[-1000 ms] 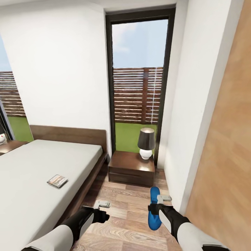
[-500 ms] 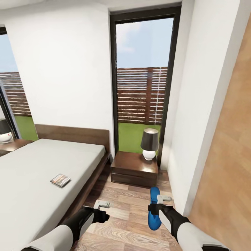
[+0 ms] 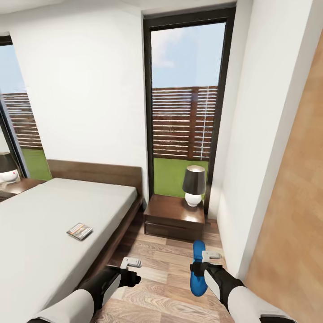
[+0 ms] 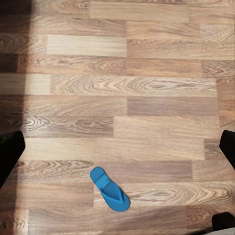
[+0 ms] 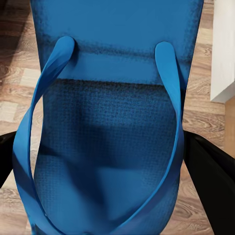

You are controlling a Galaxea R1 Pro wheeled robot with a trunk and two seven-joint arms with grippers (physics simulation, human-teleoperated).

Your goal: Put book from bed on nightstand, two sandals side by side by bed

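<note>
Sandal (image 3: 197, 269), bright blue and flat with thin toe straps, sits clamped in the right claw (image 3: 205, 262) above the wood-plank floor (image 3: 161, 269). Its twin (image 4: 110, 189) lies on the planks below the released left claw (image 3: 130, 264). Thin light book (image 3: 80, 231) rests on the bed (image 3: 49, 224), its mattress pale grey, beside the glossy brown nightstand (image 3: 172, 217).

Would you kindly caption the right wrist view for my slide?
Right tool shut on a blue sandal, carried above the wood-plank floor.
</note>
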